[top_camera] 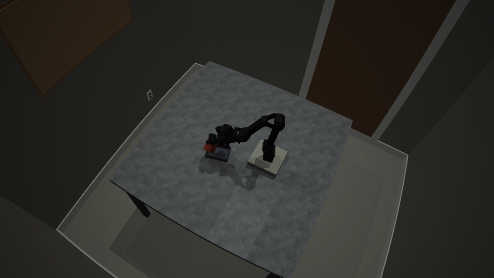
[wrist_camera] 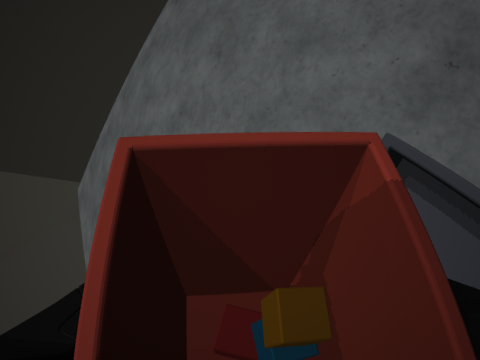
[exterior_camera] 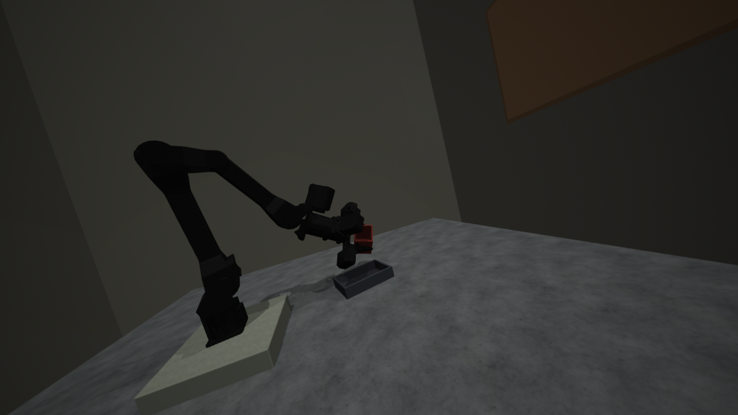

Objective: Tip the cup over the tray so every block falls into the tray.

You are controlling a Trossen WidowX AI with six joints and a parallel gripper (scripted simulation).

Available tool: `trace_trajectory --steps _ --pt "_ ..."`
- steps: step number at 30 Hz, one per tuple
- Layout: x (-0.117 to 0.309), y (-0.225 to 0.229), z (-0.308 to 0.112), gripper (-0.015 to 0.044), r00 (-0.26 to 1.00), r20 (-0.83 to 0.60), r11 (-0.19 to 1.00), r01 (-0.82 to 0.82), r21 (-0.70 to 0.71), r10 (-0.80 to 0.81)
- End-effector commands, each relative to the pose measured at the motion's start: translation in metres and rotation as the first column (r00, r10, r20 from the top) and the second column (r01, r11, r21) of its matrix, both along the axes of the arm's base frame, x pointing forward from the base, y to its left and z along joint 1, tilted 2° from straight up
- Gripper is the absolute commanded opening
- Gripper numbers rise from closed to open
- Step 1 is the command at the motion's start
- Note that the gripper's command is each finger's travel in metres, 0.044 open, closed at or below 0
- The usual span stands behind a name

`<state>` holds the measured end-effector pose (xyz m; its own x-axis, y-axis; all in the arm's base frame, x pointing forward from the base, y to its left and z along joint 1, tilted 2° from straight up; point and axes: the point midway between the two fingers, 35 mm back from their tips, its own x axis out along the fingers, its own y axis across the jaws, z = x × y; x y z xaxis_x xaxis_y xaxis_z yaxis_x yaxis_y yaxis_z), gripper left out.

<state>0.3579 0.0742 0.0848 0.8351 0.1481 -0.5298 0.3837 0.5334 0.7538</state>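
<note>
My gripper [top_camera: 211, 143] [exterior_camera: 359, 238] [wrist_camera: 255, 320] is shut on the red cup [top_camera: 210, 148] [exterior_camera: 364, 244] [wrist_camera: 250, 210], with a finger on either side. The cup is in the air over the far end of the dark grey tray [top_camera: 217, 158] [exterior_camera: 370, 283] [wrist_camera: 436, 165], tilted somewhat to one side. In the wrist view a yellow block [wrist_camera: 302, 315], a blue block [wrist_camera: 295, 352] and a red block [wrist_camera: 236, 330] are inside the cup near its bottom. The yellow one partly covers the blue one. The inside of the tray is only partly visible; I see no block there.
The arm's pale base plate [top_camera: 254, 159] [exterior_camera: 221, 369] stands on the grey table [top_camera: 193, 193] [exterior_camera: 464, 335], a little way from the tray. The arm arches from it to the cup. Shadows of the arm lie across the table beside the tray.
</note>
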Motion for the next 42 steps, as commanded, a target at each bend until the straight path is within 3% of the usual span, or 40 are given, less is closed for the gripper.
trace_trajectory --steps 1,21,42 --pt "0.0011 -0.0005 0.0004 0.0000 0.999 -0.009 0.997 0.047 0.064 -0.046" --pt "0.0028 0.0002 -0.0021 0.0000 0.960 -0.126 0.872 0.280 0.402 -0.250" --pt "0.0046 0.0008 -0.0048 0.0000 0.867 -0.312 0.570 0.493 0.658 -0.389"
